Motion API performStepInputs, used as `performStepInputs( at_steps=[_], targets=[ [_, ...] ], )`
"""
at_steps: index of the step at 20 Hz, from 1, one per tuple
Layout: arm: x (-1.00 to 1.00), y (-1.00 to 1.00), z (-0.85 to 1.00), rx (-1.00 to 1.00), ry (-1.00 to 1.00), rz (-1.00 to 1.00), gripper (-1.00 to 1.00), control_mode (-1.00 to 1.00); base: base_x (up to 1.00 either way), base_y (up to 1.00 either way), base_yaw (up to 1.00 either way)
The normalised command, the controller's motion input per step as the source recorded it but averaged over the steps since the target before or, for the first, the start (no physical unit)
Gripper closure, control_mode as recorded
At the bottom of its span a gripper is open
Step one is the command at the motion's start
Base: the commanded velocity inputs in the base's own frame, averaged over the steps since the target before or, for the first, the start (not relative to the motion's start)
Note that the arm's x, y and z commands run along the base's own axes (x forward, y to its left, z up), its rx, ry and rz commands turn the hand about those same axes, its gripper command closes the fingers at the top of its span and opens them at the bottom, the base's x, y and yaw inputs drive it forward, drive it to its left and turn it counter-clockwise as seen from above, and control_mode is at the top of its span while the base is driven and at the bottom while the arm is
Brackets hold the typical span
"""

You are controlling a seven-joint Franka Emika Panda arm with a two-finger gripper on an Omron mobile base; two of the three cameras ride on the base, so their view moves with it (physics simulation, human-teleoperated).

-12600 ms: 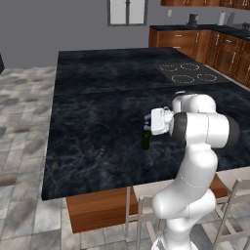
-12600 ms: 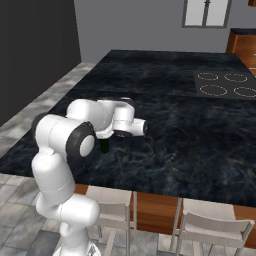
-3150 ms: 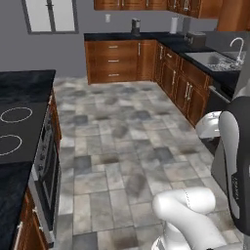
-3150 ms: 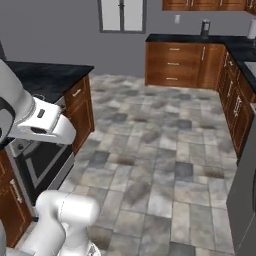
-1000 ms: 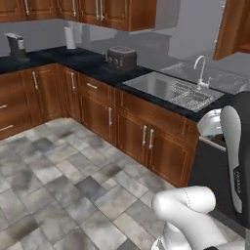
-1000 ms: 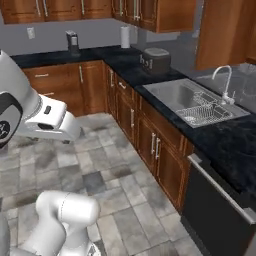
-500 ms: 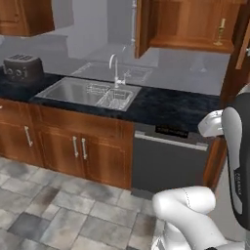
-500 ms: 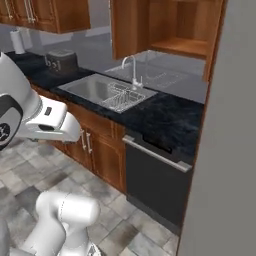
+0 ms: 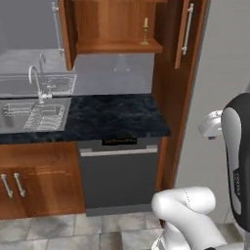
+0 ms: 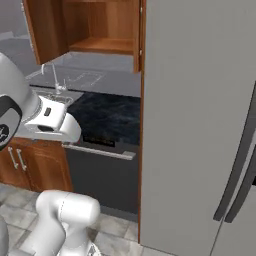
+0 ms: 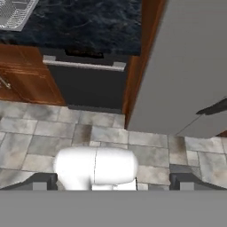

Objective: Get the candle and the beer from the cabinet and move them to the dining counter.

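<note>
The cabinet (image 9: pixel 117 29) hangs on the wall with both doors open, each door carrying a long silver bar handle. On its shelf, close to the right side, the candle (image 9: pixel 145 32) stands upright in a small brass holder. Below the cabinet lies a black counter (image 9: pixel 114 117), and a steel sink (image 9: pixel 29 110) with a curved faucet (image 9: pixel 35 83) is set in its left part. Under the counter there is a dark dishwasher (image 9: pixel 119 176), with brown base cabinets (image 9: pixel 34 183) just beside it on the left. A tall grey refrigerator (image 9: pixel 215 88) stands at the right.
</note>
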Motion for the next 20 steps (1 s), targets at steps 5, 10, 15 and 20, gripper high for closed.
performStepInputs(
  at_steps=[5, 10, 15, 20],
  targets=[
    [0.00, 0.00, 0.00, 0.00, 0.00, 0.00, -1.00, 1.00, 0.34, 0.61, -0.40],
    [0.00, 0.00, 0.00, 0.00, 0.00, 0.00, -1.00, 1.00, 0.12, 0.65, -0.18],
    [0.00, 0.00, 0.00, 0.00, 0.00, 0.00, -1.00, 1.00, 0.00, 0.56, -0.01],
    [0.00, 0.00, 0.00, 0.00, 0.00, 0.00, -1.00, 1.00, 0.26, 0.37, -0.04]
  ],
)
